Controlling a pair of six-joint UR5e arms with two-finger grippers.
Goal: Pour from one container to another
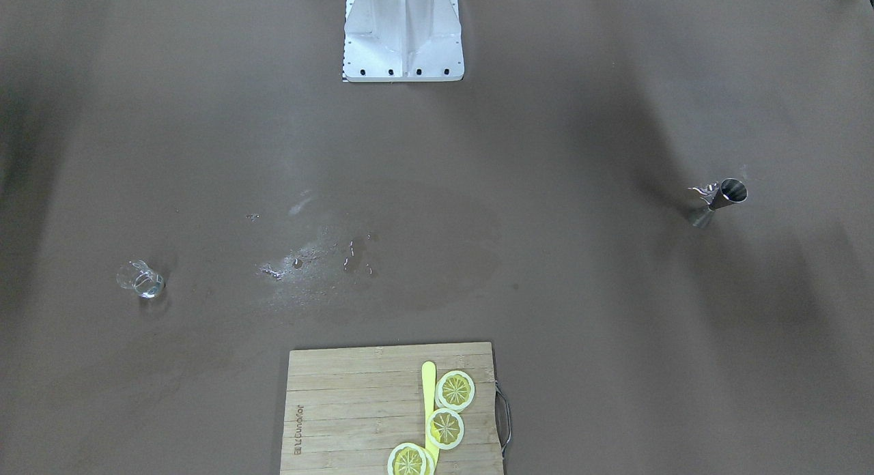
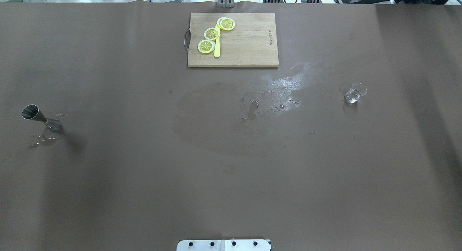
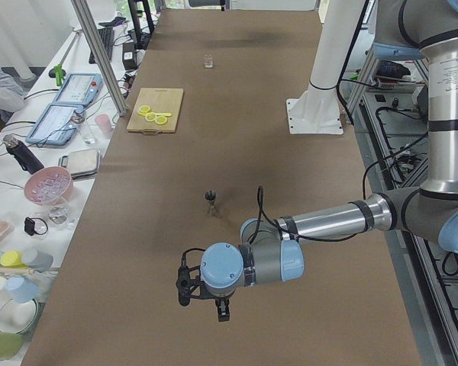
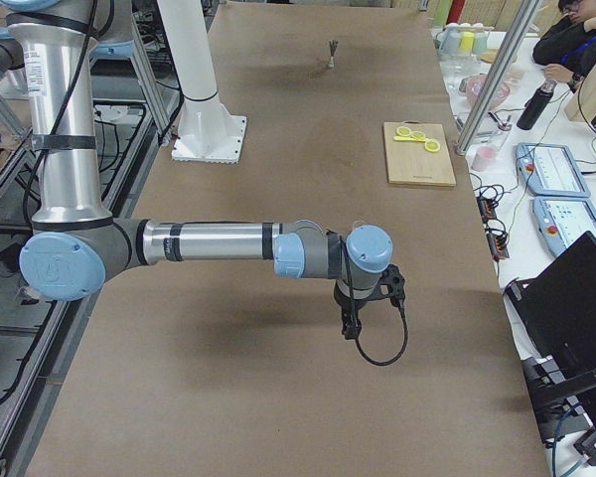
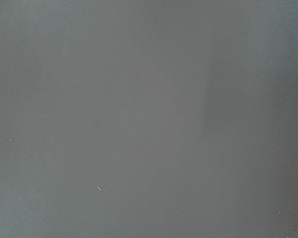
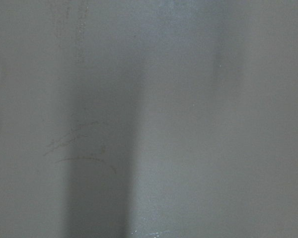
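Brown paper covers the worktop [image 2: 144,179], and nothing on it is in hand yet. We see the clear glass beaker [image 2: 355,92] standing upright on the robot's right side. The steel jigger [image 2: 40,118] stands on its smaller cone far over on the robot's left, wide mouth up. The two are well apart, w/ a wet patch [image 2: 285,83] between them, nearer the beaker, and droplets [image 2: 43,137] just beside the jigger's foot. We can't tell whether the beaker holds liquid (glass on brown gives little away).

Both arms hover above the ends of the worktop. The left gripper [image 3: 204,303] and right gripper [image 4: 350,326] show only in the side views, so we cannot tell if either is open or closed. Neither touches anything. Both wrist cams show only bare brown surface.

We judge the task not yet begun. Each vessel sits near one arm, which prob. suits a two-arm approach: right arm takes the beaker, left arm handles the jigger. The cutting board [image 2: 249,42] w/ lemon slices [image 2: 212,33] lies at the far edge, clear of both.
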